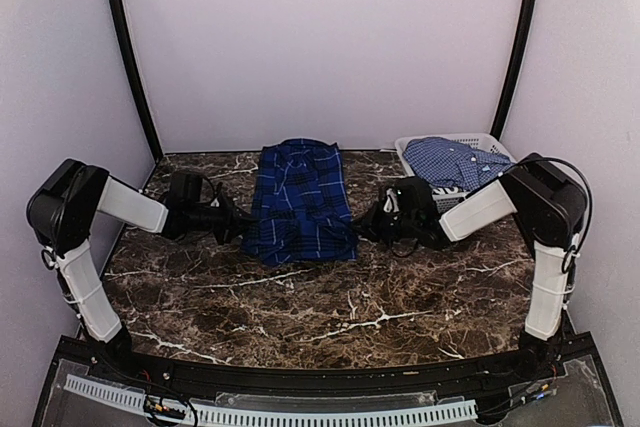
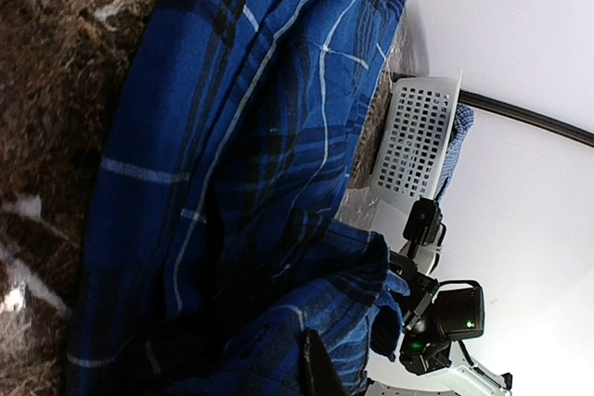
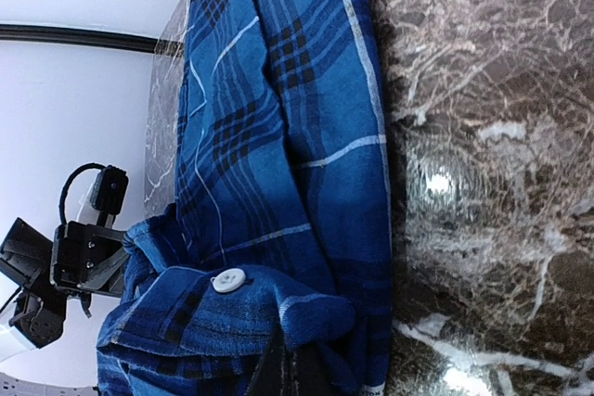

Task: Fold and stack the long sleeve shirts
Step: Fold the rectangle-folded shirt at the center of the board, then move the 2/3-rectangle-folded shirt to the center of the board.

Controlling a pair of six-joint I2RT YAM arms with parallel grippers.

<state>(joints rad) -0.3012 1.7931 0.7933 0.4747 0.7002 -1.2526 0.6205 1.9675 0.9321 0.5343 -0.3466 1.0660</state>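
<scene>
The dark royal-blue plaid shirt (image 1: 300, 202) lies as a long folded strip in the middle of the marble table, its near end bunched up. My left gripper (image 1: 238, 221) is at its near left edge and my right gripper (image 1: 366, 227) at its near right edge. In the left wrist view the plaid cloth (image 2: 232, 164) folds over my left gripper (image 2: 325, 364), which is shut on it. In the right wrist view my right gripper (image 3: 295, 364) is shut on bunched cloth beside a cuff with a white button (image 3: 229, 280). The lighter blue fine-checked shirt (image 1: 455, 162) lies in the basket.
The pale lattice basket (image 1: 478, 140) stands at the back right corner of the marble table (image 1: 300, 317); it also shows in the left wrist view (image 2: 418, 141). White walls with black posts close in the back and sides.
</scene>
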